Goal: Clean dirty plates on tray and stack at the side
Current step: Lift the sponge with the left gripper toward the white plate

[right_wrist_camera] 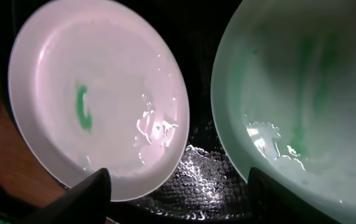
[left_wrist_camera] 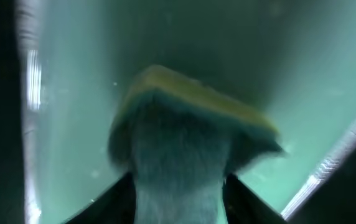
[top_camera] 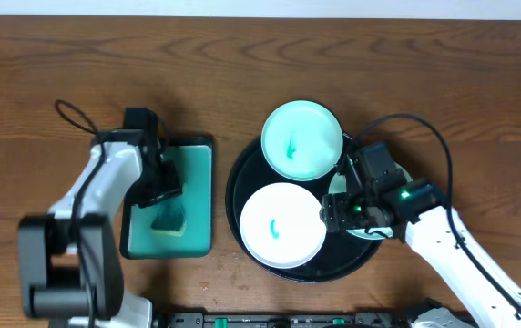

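Observation:
The round black tray (top_camera: 240, 178) holds the plates. A mint plate (top_camera: 301, 139) with a teal smear lies at its far edge, and a white plate (top_camera: 283, 225) with a teal smear lies at its near left. A third pale plate (top_camera: 376, 234) is mostly hidden under my right arm. My right gripper (top_camera: 338, 211) is open and empty. It hovers low over the tray floor (right_wrist_camera: 209, 180) between the white plate (right_wrist_camera: 97, 93) and the third plate; its fingers (right_wrist_camera: 181, 199) touch neither. My left gripper (top_camera: 165, 205) is shut on a sponge (left_wrist_camera: 184, 143).
A rectangular green tray (top_camera: 197, 155) with a black edge lies left of the round tray, and my left gripper and the sponge are over it. Its green floor (left_wrist_camera: 72, 93) fills the left wrist view. Black cables loop over the wooden table (top_camera: 424, 73) behind both arms.

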